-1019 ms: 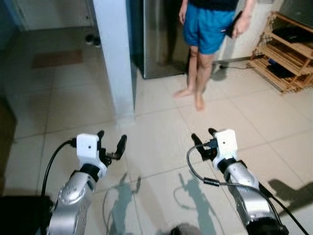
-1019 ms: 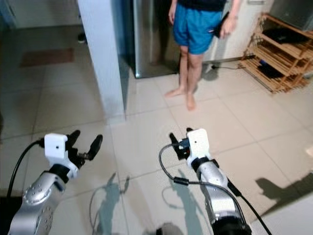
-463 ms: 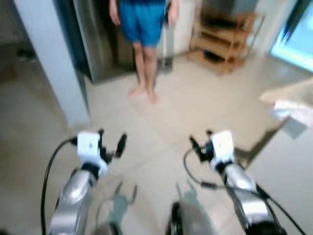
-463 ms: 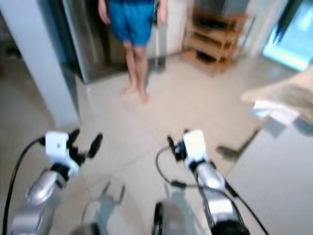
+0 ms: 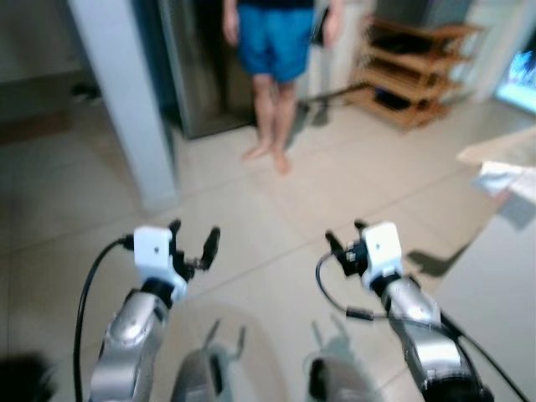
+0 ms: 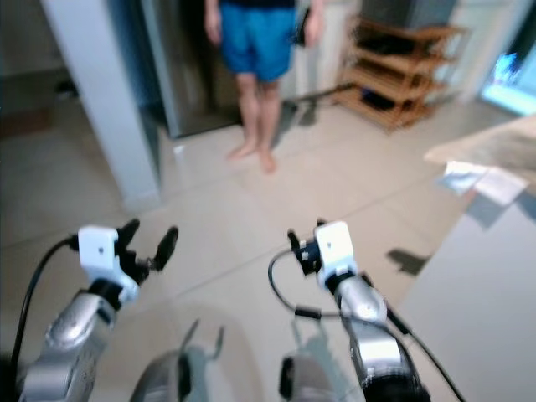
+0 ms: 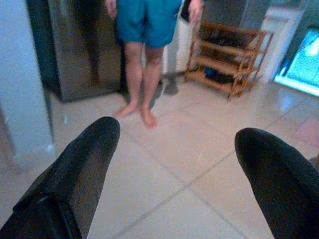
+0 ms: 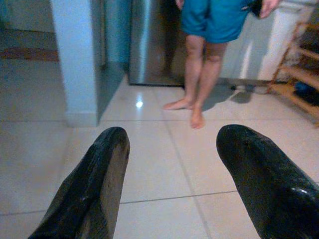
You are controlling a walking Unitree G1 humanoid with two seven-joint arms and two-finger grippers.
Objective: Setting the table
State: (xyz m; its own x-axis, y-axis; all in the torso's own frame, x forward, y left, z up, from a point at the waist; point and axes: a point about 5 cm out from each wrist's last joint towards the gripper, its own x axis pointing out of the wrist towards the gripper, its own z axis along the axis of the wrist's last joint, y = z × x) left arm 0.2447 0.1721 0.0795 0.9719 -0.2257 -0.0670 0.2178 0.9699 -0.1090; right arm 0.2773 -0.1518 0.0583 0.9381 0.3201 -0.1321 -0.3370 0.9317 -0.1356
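Both my arms are held out in front over a tiled floor. My left gripper (image 5: 194, 236) is open and holds nothing; the left wrist view shows its fingers (image 7: 84, 164) wide apart. My right gripper (image 5: 345, 234) is also open and empty, its fingers (image 8: 102, 179) spread in the right wrist view. At the far right a pale table (image 5: 502, 285) comes into view, with a beige top (image 6: 494, 146) behind it and a white cloth or paper (image 5: 505, 177) lying on its edge. No dishes can be made out.
A barefoot person in blue shorts (image 5: 276, 50) stands ahead by a steel fridge (image 5: 197, 75). A white pillar (image 5: 121, 100) rises ahead on the left. A wooden rack (image 5: 414, 75) stands at the back right. Open tiled floor (image 5: 276, 218) lies between.
The whole picture has swung to the right since a second ago, bringing the table edge into view, so the camera moved. Both grippers keep the same open pose.
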